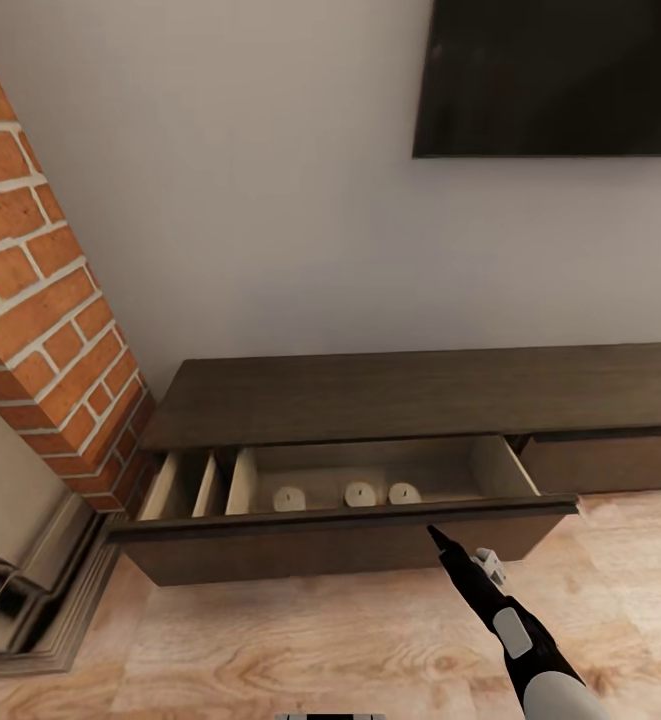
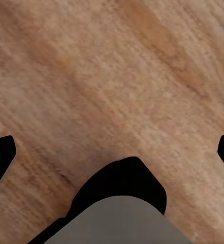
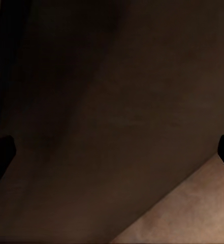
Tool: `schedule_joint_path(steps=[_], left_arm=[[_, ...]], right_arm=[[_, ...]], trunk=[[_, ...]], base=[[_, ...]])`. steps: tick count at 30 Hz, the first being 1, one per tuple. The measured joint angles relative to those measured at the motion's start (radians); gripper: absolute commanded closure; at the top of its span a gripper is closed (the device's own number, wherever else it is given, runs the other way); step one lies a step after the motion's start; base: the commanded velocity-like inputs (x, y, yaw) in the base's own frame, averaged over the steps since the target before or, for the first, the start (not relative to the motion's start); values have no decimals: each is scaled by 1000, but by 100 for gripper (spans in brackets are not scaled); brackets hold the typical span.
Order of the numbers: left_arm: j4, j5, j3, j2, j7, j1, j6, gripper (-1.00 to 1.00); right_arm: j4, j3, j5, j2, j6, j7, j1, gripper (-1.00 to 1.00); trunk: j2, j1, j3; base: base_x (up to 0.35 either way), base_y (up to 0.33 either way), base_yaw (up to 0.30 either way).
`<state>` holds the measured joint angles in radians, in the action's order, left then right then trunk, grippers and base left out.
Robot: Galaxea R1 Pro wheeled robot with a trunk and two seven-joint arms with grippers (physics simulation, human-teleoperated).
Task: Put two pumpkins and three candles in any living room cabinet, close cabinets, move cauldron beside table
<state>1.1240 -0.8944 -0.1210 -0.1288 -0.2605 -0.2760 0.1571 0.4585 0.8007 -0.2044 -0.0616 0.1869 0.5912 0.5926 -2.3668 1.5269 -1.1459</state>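
The long dark-brown cabinet (image 1: 390, 390) stands against the wall with its left drawer (image 1: 320, 550) pulled out. Three tan candles (image 1: 289, 498) (image 1: 360, 494) (image 1: 404, 493) stand in a row in the drawer's wide pale compartment. My right gripper (image 1: 436, 536) reaches up to the drawer front near its top edge. In the right wrist view that gripper (image 3: 112, 152) is open, close against the dark wood. My left gripper (image 2: 114, 152) is open over the wooden floor, holding nothing. The pumpkins, the cauldron and the table are out of view.
A brick fireplace (image 1: 40, 300) with a stepped hearth rises at the left, right beside the open drawer. A dark TV (image 1: 555, 75) hangs on the wall above. The cabinet's right drawer (image 1: 610, 460) is closed. Light wood floor (image 1: 270, 650) lies in front.
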Motion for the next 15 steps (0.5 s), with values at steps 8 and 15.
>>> schedule_joint_path(steps=[8,15], left_arm=[[0,0,1,0,0,0,0,-100],[0,1,1,0,0,0,0,-100]], right_arm=[[0,0,0,0,0,0,0,-100],[0,-2,-2,-1,10,-58,13,-100]], trunk=[[0,0,0],[0,0,0]], base=[[259,188,0],[210,78,0]])
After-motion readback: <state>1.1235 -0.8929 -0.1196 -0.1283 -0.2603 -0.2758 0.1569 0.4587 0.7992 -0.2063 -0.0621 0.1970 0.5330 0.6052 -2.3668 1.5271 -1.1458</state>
